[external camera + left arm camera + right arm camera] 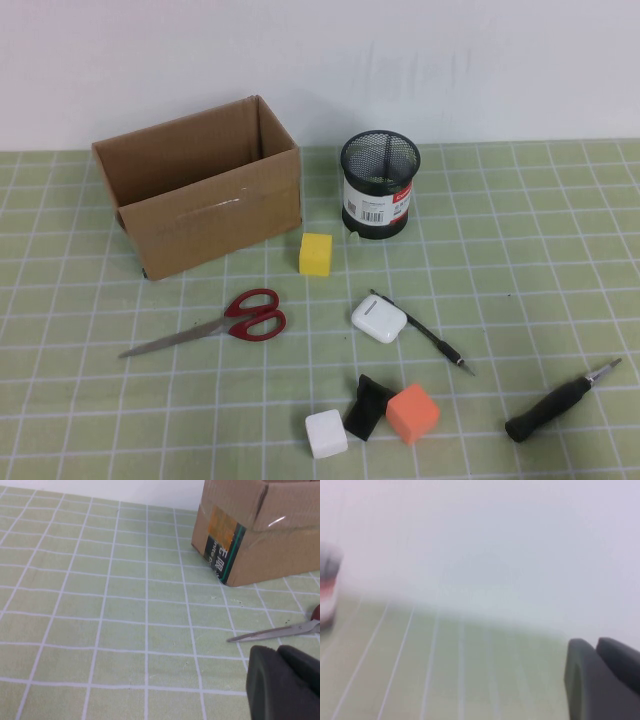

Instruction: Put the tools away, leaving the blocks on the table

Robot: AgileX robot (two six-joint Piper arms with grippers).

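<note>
Red-handled scissors (215, 322) lie left of centre on the green grid table (520, 250), blades pointing left. A black-handled screwdriver (558, 400) lies at the front right. A thin black pen-like rod (420, 330) lies beside a white earbud case (379, 318). A yellow cube (315, 254) sits mid-table. A white cube (326, 433), a black wedge (368, 405) and an orange cube (412, 413) sit at the front. Neither arm shows in the high view. My left gripper (277, 650) is shut and empty high above the table, short of the scissors. My right gripper (596, 642) is shut and empty over the table.
An open cardboard box (200, 185) stands at the back left; its corner shows in the left wrist view (260, 530). A black mesh pen cup (379, 185) stands at the back centre. A white wall runs behind the table. The right wrist view is blurred.
</note>
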